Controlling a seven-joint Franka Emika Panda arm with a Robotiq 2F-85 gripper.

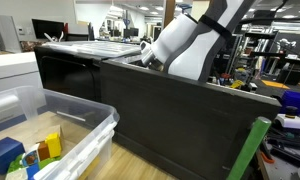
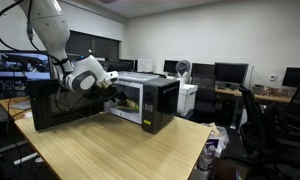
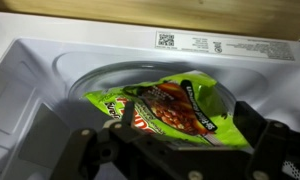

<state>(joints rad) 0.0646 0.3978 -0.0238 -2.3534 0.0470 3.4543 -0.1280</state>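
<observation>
In the wrist view a green snack bag with a red and brown picture lies on the glass turntable inside a white microwave cavity. My gripper is open, its two dark fingers standing at either side of the bag's near edge. I cannot tell whether they touch the bag. In an exterior view the arm reaches into the black microwave past its open door. In an exterior view the white wrist dips behind the dark door, so the fingers are hidden there.
The microwave stands on a wooden table. A label strip runs along the cavity's front rim. A clear plastic bin holding coloured toys stands by the door. Office chairs and monitors stand behind.
</observation>
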